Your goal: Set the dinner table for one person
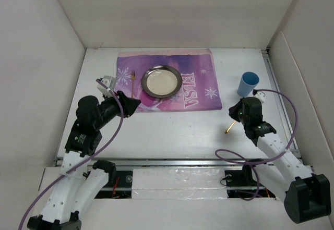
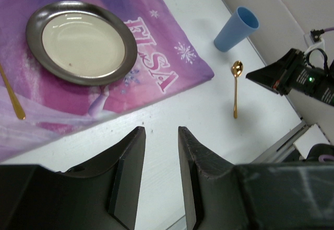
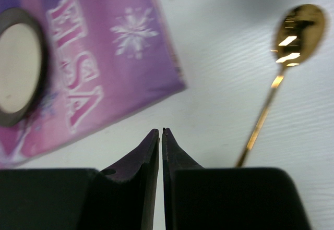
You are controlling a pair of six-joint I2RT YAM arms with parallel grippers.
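Observation:
The white dinner table (image 1: 172, 131) carries a purple "ELSA" mat (image 1: 198, 79) with a steel plate (image 1: 162, 81) on it. A thin gold utensil (image 1: 134, 82) lies on the mat left of the plate. A blue cup (image 1: 248, 84) stands on the table right of the mat. A gold spoon (image 1: 229, 128) lies on the bare table below the cup; it also shows in the right wrist view (image 3: 284, 63). My right gripper (image 1: 233, 111) is shut and empty, just above and left of the spoon. My left gripper (image 1: 134, 105) is open and empty over the mat's near left corner.
White walls enclose the table at the left, back and right. The left wrist view shows the plate (image 2: 82, 41), the cup (image 2: 236, 28), the spoon (image 2: 236, 89) and my right arm (image 2: 297, 76) beside it. A metal rail (image 1: 172, 163) runs along the near edge.

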